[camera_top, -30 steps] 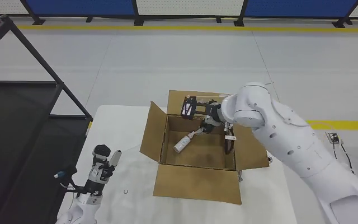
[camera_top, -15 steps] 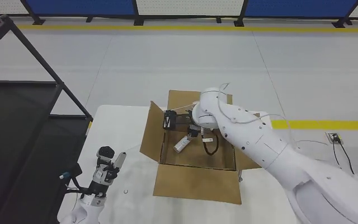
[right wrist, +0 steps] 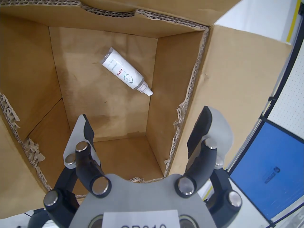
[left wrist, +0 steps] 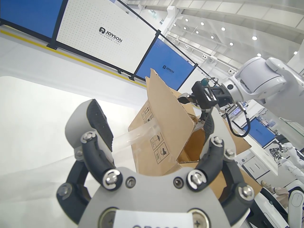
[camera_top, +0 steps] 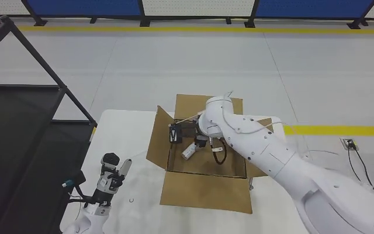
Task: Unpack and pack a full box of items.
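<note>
An open cardboard box [camera_top: 204, 190] stands on the white table with its flaps spread. On the box floor lies one white tube [camera_top: 190, 152], also clear in the right wrist view, tube [right wrist: 125, 72], cap toward a side wall. My right gripper [camera_top: 175, 133] hovers over the box's left back corner, open and empty; in its own view the right gripper [right wrist: 144, 124] looks down into the box [right wrist: 228, 67]. My left gripper [camera_top: 123, 168] stays over the table left of the box, open and empty, and the left gripper [left wrist: 154, 122] faces the box's side flap [left wrist: 166, 119].
A black frame rack [camera_top: 35, 134] stands along the table's left edge. A small ring [camera_top: 132, 202] lies on the table [camera_top: 128, 134] in front of the left gripper. Bare table surface stretches between the left arm and the box.
The right arm has come down and shifted a little toward the box's left back corner, gripper empty throughout. The left gripper stayed about where it was.
</note>
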Motion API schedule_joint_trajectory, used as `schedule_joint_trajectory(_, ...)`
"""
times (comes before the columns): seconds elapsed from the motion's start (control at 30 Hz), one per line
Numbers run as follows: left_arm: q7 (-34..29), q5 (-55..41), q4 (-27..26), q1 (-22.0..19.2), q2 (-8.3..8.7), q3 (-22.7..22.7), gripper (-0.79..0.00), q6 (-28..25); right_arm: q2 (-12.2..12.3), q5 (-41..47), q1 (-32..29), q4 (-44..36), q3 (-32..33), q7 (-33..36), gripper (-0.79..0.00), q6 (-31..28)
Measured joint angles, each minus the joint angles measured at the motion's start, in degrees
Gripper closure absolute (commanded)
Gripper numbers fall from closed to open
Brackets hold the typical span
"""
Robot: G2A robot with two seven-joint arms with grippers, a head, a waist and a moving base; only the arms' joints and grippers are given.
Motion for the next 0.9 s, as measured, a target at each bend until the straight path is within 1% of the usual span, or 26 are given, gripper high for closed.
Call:
schedule_joint_trajectory(0.13,0.00,0.00,0.00,0.00,0.00,0.00,-0.785,0.00,-2.83,-4.85,0.34,5.79,-2.03,-6.98,-0.785,-4.69)
schedule_joint_trajectory(0.23,0.00,0.00,0.00,0.00,0.00,0.00,-0.785,0.00,-5.07,-9.38,0.02,10.00,-3.23,-13.21,-0.785,-6.42)
schedule_joint_trajectory(0.47,0.00,0.00,0.00,0.00,0.00,0.00,-0.785,0.00,-10.25,-21.58,-2.29,18.33,-3.22,-26.49,-0.785,-6.25)
schedule_joint_trajectory(0.6,0.00,0.00,0.00,0.00,0.00,0.00,-0.785,0.00,-13.22,-26.98,-3.92,22.72,-3.22,-30.16,-0.785,-4.15)
schedule_joint_trajectory(0.73,0.00,0.00,0.00,0.00,0.00,0.00,-0.785,0.00,-16.01,-30.90,-4.74,27.07,-3.22,-32.98,-0.785,-4.77)
schedule_joint_trajectory(0.9,0.00,0.00,0.00,0.00,0.00,0.00,-0.785,0.00,-18.45,-31.52,-4.67,32.05,-3.07,-33.78,-0.785,-5.50)
